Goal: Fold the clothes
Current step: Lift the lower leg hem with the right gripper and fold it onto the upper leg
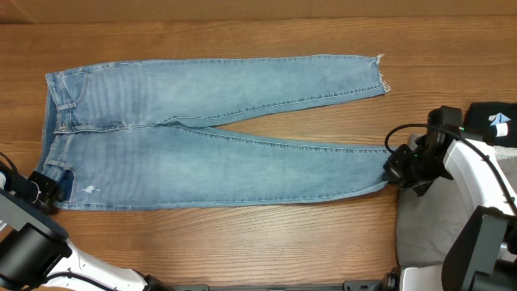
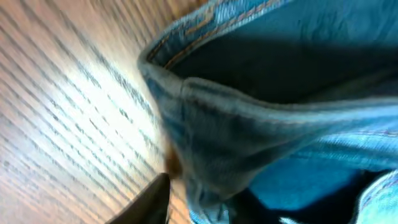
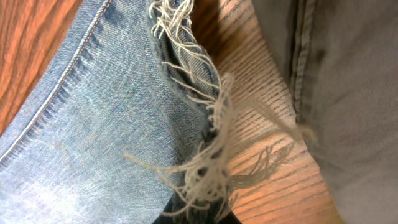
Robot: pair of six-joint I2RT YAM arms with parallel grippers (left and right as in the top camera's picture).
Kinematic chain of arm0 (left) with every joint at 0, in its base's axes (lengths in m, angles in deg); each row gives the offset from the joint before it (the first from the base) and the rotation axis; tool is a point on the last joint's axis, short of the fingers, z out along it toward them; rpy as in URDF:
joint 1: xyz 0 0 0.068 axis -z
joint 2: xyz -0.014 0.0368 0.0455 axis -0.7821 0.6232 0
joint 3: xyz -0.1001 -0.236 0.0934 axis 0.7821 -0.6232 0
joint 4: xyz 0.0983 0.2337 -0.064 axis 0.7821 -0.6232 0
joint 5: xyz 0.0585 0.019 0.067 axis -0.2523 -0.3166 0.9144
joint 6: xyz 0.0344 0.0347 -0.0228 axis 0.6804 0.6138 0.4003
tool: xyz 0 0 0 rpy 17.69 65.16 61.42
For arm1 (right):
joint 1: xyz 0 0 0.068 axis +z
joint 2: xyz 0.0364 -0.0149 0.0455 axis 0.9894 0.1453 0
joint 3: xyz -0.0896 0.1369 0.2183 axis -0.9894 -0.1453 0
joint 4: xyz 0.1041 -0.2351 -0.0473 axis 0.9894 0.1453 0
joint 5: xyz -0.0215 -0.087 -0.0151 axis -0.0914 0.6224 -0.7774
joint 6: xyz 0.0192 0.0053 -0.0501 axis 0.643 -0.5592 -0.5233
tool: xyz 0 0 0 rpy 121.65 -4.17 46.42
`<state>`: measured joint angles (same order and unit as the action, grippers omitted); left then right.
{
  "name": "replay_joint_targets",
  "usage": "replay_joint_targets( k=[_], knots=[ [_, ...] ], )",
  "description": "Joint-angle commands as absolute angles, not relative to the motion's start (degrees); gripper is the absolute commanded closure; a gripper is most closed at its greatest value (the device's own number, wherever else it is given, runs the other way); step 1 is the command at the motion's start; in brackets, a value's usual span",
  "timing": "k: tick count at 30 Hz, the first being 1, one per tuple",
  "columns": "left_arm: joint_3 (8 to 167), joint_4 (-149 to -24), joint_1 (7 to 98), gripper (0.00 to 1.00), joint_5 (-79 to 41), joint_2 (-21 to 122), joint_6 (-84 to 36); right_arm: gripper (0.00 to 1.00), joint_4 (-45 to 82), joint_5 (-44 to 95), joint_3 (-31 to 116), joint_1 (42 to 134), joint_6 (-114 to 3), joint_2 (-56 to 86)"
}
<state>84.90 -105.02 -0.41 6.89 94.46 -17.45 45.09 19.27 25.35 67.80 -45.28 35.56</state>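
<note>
The light-blue denim jeans (image 1: 202, 137) lie spread flat on the wooden table, waistband at the left and frayed leg hems at the right. My left gripper (image 1: 50, 194) is at the near corner of the waistband. In the left wrist view the waistband (image 2: 261, 118) is raised and bunched between the fingers (image 2: 205, 206). My right gripper (image 1: 396, 174) is at the near leg's hem. In the right wrist view the frayed hem (image 3: 205, 162) sits pinched at the fingertips (image 3: 199, 214). The black top shows at the right edge, behind the right arm.
Grey trousers (image 1: 428, 226) lie at the near right, under the right arm, and show beside the hem in the right wrist view (image 3: 348, 81). Bare wooden table (image 1: 242, 242) runs along the near side of the jeans.
</note>
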Motion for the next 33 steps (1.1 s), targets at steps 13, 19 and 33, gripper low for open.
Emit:
replay_joint_targets(
  k=[13,19,33],
  knots=[
    [87.46,-111.77,-0.65,0.96,1.71,85.71,-16.47,0.96,54.60,20.65,38.99,67.78,-48.23,32.70],
    [91.09,-121.06,-0.65,0.96,6.47,67.57,-16.67,0.96,65.90,24.08,53.83,67.80,-48.28,29.86],
    [93.47,-126.15,-0.65,0.96,14.17,47.62,-17.48,0.96,82.44,24.67,75.43,67.80,-52.73,24.79]
  ],
)
